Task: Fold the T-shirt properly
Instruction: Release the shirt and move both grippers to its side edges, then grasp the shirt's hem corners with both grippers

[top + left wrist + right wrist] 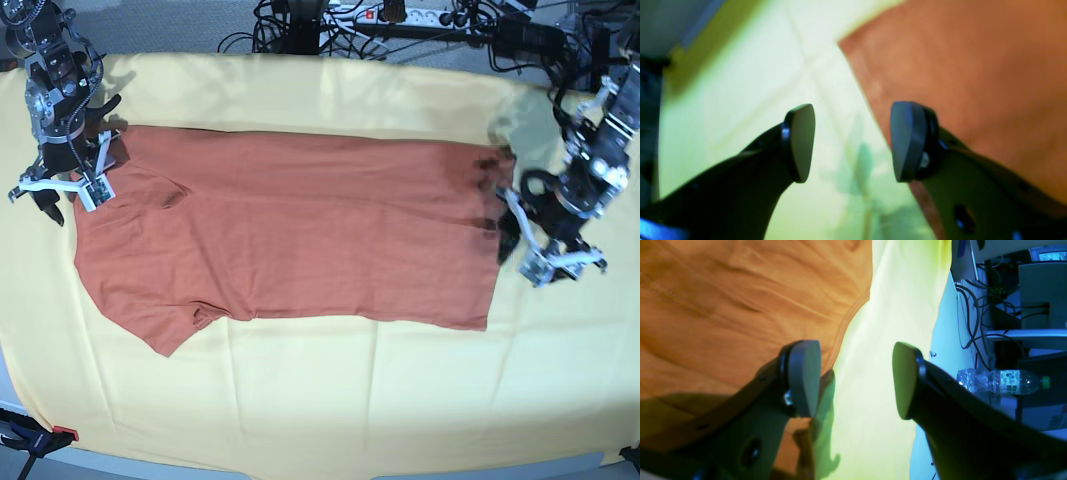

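t-shirt (300,230) lies flat — apparently folded lengthwise — tools open.

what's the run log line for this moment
shirt: flat on yellow cloth, folded lengthwise | left gripper: open, at shirt edge | right gripper: open, at shirt edge | held: nothing

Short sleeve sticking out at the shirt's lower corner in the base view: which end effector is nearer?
Right end effector, above that sleeve at the T-shirt's end. Left end effector is past the opposite end.
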Robot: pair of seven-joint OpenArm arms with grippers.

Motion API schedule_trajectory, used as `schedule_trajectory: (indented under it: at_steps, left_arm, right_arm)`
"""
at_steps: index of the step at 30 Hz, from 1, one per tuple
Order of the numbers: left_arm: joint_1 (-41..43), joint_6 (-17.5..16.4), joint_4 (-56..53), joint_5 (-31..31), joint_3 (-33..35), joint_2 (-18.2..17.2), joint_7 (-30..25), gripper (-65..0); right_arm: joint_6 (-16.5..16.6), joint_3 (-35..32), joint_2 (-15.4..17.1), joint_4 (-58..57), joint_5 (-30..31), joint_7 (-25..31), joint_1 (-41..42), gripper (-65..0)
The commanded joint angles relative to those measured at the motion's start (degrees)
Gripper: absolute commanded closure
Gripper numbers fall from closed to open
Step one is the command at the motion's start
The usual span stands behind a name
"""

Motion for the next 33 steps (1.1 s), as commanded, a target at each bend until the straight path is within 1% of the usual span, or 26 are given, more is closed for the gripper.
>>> schedule_trajectory:
  at_steps: [1,3,4,5,9,14,16,20,24,26,28,30,33]
  left_arm:
    - [-0.76,-2.08,-1.11,-3.13,-4.13,0.15,-1.01,-35.5]
    - [-1.64,-8.63,-5.90,-10.88,-10.73,2.99,-0.74,-35.5]
    - [-2.71,-11.93,-9.01,-13.77,-13.11,4.28,-0.52,-35.6]
    - [-4.04,-14.51,-12.52,-16.17,-14.64,5.35,-0.37,-35.6]
    - [-11.98,-22.36,-28.39,-22.08,-15.30,8.74,-0.37,-35.6]
    - [-22.93,-29.38,-47.01,-25.66,-15.26,13.99,0.37,-35.6]
    - [-26.71,-30.60,-52.63,-25.75,-15.23,16.37,0.92,-35.6]
    - [-32.09,-30.58,-61.29,-23.19,-15.19,21.31,0.24,-35.6]
    - [-34.07,-30.82,-67.41,-20.96,-15.17,25.68,-0.61,-35.6]
    - [-34.01,-32.33,-69.00,-20.70,-14.45,27.52,-0.37,-35.6]
    - [-33.88,-34.58,-69.57,-20.74,-12.41,29.05,0.83,-35.6]
    - [-33.94,-36.09,-69.55,-20.79,-9.29,30.03,2.05,-35.6]
    - [-34.16,-36.17,-69.44,-20.81,-5.31,30.36,2.14,-35.4]
  right_arm:
    - [-1.03,0.55,0.96,0.70,-0.46,0.39,0.28,-36.2]
    - [-1.01,0.55,0.96,0.70,-0.26,0.15,0.28,-36.2]
    - [-0.98,0.55,0.96,0.70,-0.26,0.04,0.28,-36.2]
    - [-0.96,0.55,0.96,0.70,-0.28,0.09,0.31,-36.2]
    - [-0.48,0.52,0.94,0.70,-0.22,0.22,0.28,-36.2]
    - [1.01,0.52,0.90,0.70,1.70,0.22,0.28,-36.2]
    - [1.36,0.52,0.92,0.70,1.70,0.20,0.28,-36.2]
    - [1.27,0.52,0.92,0.70,1.68,0.20,0.31,-36.2]
    - [1.42,0.52,0.90,0.70,1.70,0.20,0.31,-36.2]
    - [2.19,0.52,0.90,0.70,1.70,0.22,0.31,-36.2]
    - [2.40,0.52,0.90,0.70,1.90,0.24,0.33,-36.2]
    - [2.40,0.52,0.90,0.70,3.10,0.24,0.31,-36.2]
    - [2.43,0.52,0.74,0.70,5.49,0.61,0.33,-36.2]
